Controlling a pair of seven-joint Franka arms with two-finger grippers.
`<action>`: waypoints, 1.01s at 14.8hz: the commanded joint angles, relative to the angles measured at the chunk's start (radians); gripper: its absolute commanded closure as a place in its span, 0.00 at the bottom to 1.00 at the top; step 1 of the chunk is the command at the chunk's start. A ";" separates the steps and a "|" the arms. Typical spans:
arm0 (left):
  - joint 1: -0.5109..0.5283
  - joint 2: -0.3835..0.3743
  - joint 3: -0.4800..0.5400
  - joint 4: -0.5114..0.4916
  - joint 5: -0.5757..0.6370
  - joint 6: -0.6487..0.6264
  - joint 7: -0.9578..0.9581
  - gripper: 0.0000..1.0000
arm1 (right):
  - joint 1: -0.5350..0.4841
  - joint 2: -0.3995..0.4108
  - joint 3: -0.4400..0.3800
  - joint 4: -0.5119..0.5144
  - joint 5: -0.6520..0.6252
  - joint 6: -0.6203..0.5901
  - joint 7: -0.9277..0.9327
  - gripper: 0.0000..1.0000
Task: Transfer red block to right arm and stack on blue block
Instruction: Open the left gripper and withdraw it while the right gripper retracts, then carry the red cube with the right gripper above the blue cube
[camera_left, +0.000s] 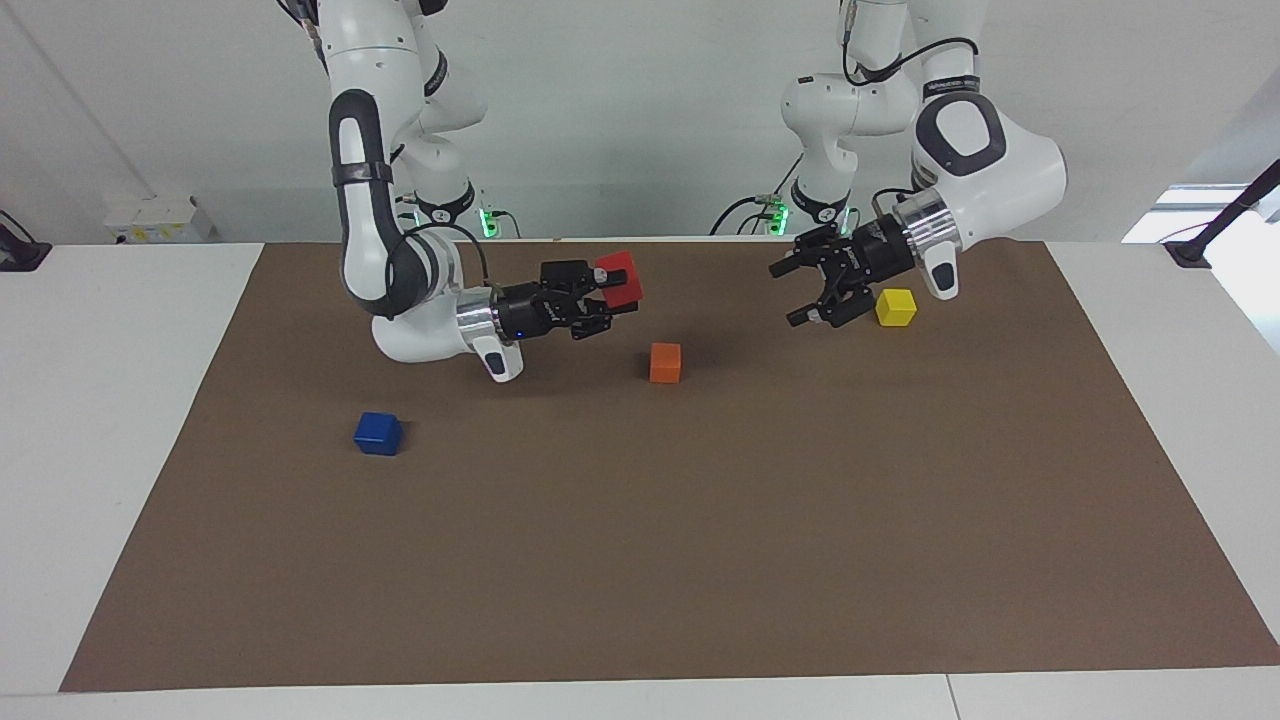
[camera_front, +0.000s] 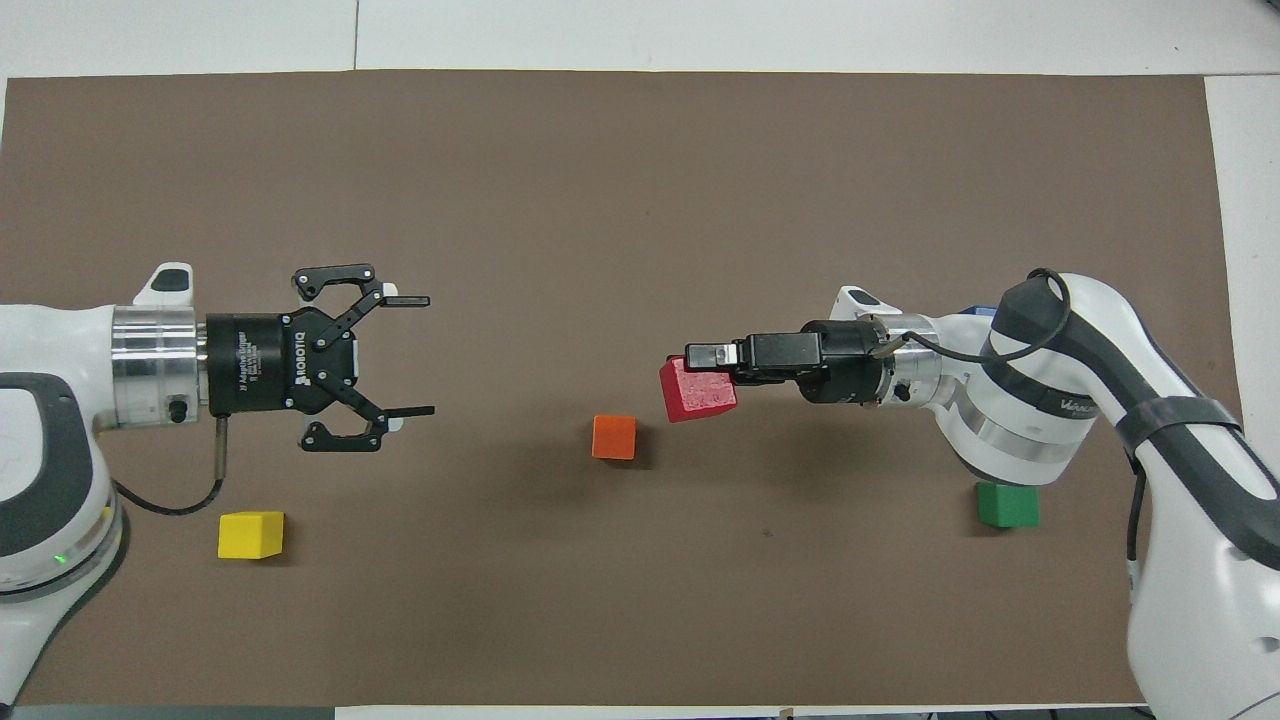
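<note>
My right gripper (camera_left: 610, 284) is shut on the red block (camera_left: 621, 276), holding it tilted in the air over the brown mat, close to the orange cube. From overhead, one finger of the right gripper (camera_front: 712, 364) lies across the top of the red block (camera_front: 696, 396). The blue block (camera_left: 377, 433) sits on the mat toward the right arm's end, apart from both grippers. In the overhead view the right arm hides it almost entirely. My left gripper (camera_left: 806, 294) is open and holds nothing. From overhead, the left gripper (camera_front: 416, 356) hangs over the mat close to the yellow cube.
An orange cube (camera_left: 665, 362) (camera_front: 614, 437) lies mid-mat. A yellow cube (camera_left: 895, 307) (camera_front: 250, 534) sits toward the left arm's end. A green cube (camera_front: 1008, 504) rests beside the right arm's forearm. The brown mat (camera_left: 700, 560) covers most of the white table.
</note>
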 joint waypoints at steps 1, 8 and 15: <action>0.064 0.052 -0.011 0.088 0.235 -0.067 0.117 0.00 | -0.087 -0.072 0.002 0.019 -0.153 0.030 0.151 1.00; 0.064 0.142 -0.013 0.263 0.809 -0.231 0.715 0.00 | -0.259 -0.140 -0.001 0.290 -0.784 0.022 0.635 1.00; 0.052 0.076 -0.020 0.311 1.093 -0.274 0.966 0.00 | -0.279 -0.279 0.000 0.462 -1.424 0.025 0.820 1.00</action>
